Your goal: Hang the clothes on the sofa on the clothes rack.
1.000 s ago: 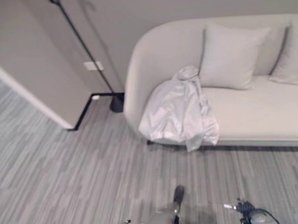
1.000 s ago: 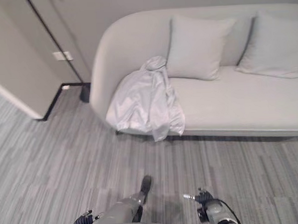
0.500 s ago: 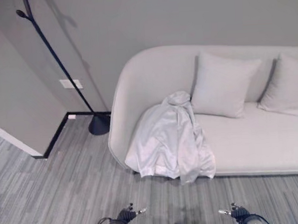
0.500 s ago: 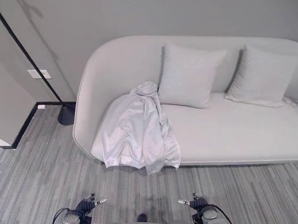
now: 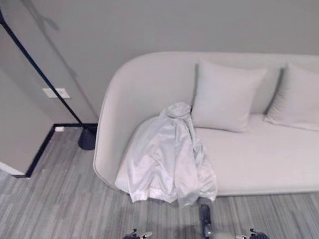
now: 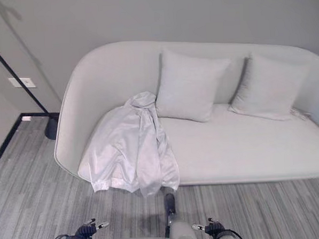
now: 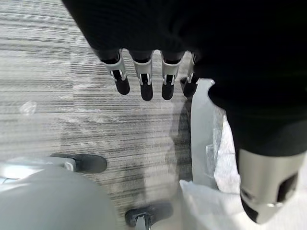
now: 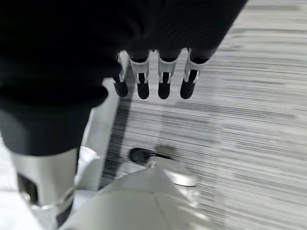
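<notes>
Silvery jacket [image 5: 167,156] overhangs the sofa's [image 5: 268,156] front edge above striped floor [image 5: 52,211].

Left robot hand [image 7: 144,72] and right robot hand [image 8: 158,72] hang low, fingers straight.

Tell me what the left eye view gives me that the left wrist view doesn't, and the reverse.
The left eye view adds the whole of the pale jacket draped over the left front edge of the sofa, two cushions against its back, and the black clothes rack standing by the wall left of the sofa. The left wrist view adds the left hand from close up, its fingers straight and holding nothing. Both share that hand, low over the grey striped floor.
</notes>
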`<state>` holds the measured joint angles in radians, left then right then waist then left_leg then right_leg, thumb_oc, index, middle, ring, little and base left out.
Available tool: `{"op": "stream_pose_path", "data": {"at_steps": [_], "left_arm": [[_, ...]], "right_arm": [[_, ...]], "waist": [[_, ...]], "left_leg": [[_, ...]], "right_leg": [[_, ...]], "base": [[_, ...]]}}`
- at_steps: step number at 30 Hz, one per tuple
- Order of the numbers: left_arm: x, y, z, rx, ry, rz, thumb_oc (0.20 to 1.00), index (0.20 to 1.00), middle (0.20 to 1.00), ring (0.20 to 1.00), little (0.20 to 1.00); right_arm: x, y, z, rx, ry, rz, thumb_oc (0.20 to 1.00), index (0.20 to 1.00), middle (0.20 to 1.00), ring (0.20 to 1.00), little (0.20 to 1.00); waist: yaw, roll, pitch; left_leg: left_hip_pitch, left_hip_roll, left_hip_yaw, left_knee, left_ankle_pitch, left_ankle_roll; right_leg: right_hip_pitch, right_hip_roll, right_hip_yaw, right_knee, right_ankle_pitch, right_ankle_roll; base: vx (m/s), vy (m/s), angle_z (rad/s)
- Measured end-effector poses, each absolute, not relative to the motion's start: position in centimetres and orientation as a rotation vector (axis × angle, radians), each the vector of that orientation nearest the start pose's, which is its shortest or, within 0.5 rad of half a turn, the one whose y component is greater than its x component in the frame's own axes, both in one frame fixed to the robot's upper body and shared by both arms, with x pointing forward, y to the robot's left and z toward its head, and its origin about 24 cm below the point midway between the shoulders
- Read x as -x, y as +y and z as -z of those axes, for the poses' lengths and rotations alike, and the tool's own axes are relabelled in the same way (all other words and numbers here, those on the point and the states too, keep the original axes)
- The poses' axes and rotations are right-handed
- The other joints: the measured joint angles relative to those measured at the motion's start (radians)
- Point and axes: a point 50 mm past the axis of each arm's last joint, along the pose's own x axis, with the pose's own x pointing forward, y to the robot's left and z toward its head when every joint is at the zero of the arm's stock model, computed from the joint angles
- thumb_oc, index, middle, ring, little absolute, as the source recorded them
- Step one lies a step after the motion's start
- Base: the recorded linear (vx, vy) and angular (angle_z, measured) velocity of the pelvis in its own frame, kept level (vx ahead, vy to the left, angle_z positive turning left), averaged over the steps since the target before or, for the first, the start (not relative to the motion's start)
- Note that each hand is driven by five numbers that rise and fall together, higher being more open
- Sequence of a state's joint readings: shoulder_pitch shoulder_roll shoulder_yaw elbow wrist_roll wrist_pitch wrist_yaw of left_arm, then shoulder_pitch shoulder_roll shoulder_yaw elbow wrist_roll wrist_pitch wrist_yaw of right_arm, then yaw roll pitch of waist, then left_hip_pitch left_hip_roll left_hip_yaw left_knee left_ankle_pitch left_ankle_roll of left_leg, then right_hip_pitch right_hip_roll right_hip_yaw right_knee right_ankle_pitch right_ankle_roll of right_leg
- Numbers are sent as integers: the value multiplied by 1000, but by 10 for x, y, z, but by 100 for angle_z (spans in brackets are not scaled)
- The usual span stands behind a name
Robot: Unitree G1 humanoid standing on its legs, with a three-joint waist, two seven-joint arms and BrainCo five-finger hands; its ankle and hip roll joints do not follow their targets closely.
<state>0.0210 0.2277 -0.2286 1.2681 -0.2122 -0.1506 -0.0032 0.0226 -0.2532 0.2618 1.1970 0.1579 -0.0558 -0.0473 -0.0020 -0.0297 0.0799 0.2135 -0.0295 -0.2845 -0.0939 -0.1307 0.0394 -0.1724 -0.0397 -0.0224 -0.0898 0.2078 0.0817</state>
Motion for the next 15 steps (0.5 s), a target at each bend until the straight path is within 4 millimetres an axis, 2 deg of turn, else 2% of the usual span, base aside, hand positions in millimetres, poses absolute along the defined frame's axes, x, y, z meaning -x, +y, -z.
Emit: {"op": "stream_pose_path", "data": {"at_steps": [1,2,4,7,11,13,15], "left_arm": [[-80,222,164,-152,1153,-72,1000,1000,1000,1000,1000],[-77,221,165,-150,1160,-71,1000,1000,1000,1000,1000],[-83,219,163,-146,1136,-63,1000,1000,1000,1000,1000],[-93,217,161,-143,1098,-54,1000,1000,1000,1000,1000],[-105,214,158,-150,1069,-39,1000,1000,1000,1000,1000],[-106,214,158,-153,1067,-38,1000,1000,1000,1000,1000],[-106,214,158,-157,1066,-35,1000,1000,1000,1000,1000]], "right_arm": [[-106,-234,156,281,1131,58,1000,1000,1000,1000,1000],[-114,-235,153,288,1106,57,1000,1000,1000,1000,1000],[-125,-238,147,299,1053,56,1000,1000,1000,1000,1000],[-131,-242,144,309,1035,58,1000,1000,1000,1000,1000],[-121,-244,147,310,1063,63,1000,1000,1000,1000,1000],[-114,-246,149,311,1082,67,1000,1000,1000,1000,1000],[-114,-245,149,310,1083,66,1000,1000,1000,1000,1000]], "waist": [[8,17,3],[7,14,3],[8,5,4],[4,19,0],[0,20,4],[-4,38,9],[-15,46,14]], "left_leg": [[-6,25,30,39,-9,-26],[-18,26,38,79,-15,-36],[-31,42,49,100,-18,-40],[-34,73,49,95,-25,-55],[-34,85,48,76,-28,-61],[-39,94,47,56,-42,-81],[-52,90,48,40,-43,-81]], "right_leg": [[24,29,-18,-11,-3,-62],[39,33,-22,-10,-4,-84],[55,46,-33,-11,-29,-103],[57,74,-42,-11,-43,-102],[50,80,-56,-15,-45,-103],[34,83,-59,-14,-39,-95],[13,76,-59,-12,-31,-85]], "base": [[155,-199,33],[130,-179,19],[93,-129,11],[81,-108,2],[47,-86,9],[43,-85,2],[46,-69,2]]}}
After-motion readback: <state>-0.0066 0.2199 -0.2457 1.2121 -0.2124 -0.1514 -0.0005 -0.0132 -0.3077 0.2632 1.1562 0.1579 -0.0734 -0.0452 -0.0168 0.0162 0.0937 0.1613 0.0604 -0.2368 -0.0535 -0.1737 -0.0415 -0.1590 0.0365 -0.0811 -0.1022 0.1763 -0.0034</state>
